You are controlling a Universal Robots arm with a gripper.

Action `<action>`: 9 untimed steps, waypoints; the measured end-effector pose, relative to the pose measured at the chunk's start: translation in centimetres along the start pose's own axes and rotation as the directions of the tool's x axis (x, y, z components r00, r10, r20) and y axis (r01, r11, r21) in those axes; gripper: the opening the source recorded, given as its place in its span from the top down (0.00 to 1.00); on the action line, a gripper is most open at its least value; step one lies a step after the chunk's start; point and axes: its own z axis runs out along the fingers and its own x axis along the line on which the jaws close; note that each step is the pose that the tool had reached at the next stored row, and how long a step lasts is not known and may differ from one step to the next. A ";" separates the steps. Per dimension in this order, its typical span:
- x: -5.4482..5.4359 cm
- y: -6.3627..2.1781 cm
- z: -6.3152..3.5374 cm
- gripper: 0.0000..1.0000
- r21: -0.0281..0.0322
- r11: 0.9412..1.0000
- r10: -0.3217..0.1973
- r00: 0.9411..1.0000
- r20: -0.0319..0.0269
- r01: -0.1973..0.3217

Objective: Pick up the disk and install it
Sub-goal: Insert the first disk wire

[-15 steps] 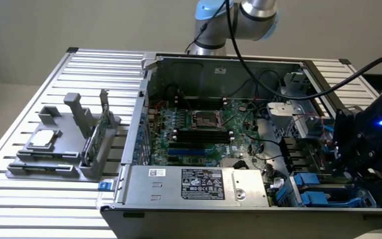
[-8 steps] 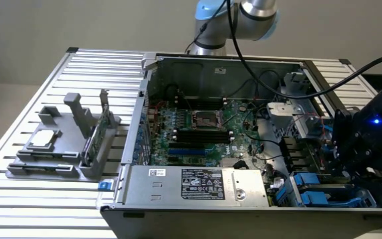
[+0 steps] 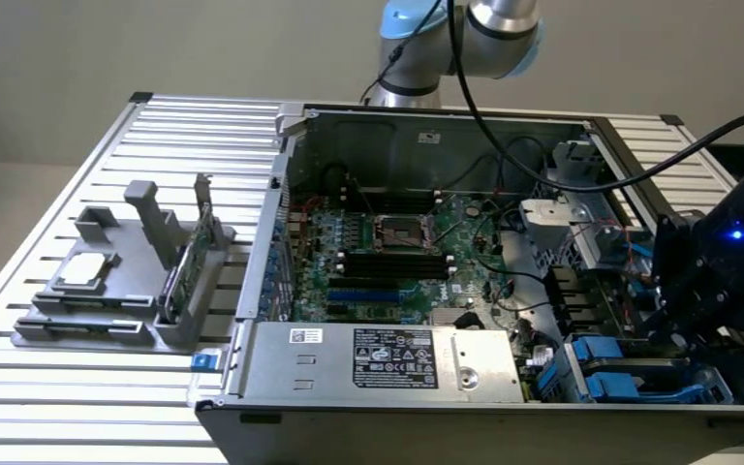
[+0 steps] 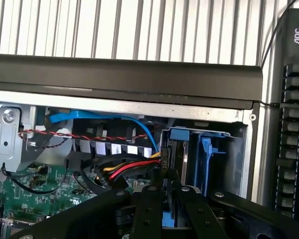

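Observation:
In the wrist view my gripper [image 4: 165, 191] reaches down into the corner drive bay [image 4: 224, 149] of the open computer case. Its black fingers [image 4: 148, 204] stand close together on a thin slab seen edge-on with blue plastic at its edges. This is the disk [image 4: 172, 149], standing upright in the bay beside another blue rail [image 4: 205, 154]. In the exterior view the gripper [image 3: 697, 334] hangs over the blue-railed bays [image 3: 611, 380] at the case's near corner, on the exterior view's right. Most of the disk's face is hidden.
A red, yellow and black cable bundle [image 4: 127, 172] and a blue cable [image 4: 114, 115] run right beside the bay. The power supply [image 3: 386, 358] and motherboard [image 3: 386, 252] take up much of the case. A grey fixture [image 3: 113, 291] on the exterior view's left holds a small chip [image 3: 84, 271] and an upright card [image 3: 189, 257]. A keyboard [image 4: 294, 139] lies beyond the case wall.

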 end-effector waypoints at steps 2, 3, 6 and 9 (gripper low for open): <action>0.0 0.00 0.01 0.84 0.000 1.000 0.000 1.000 0.002 0.000; 0.0 0.00 0.02 0.84 0.000 1.000 0.000 1.000 0.004 0.000; 0.0 0.01 0.02 0.84 0.001 1.000 0.003 1.000 0.017 -0.003; 0.0 0.01 0.05 0.84 0.001 1.000 0.006 1.000 0.028 -0.006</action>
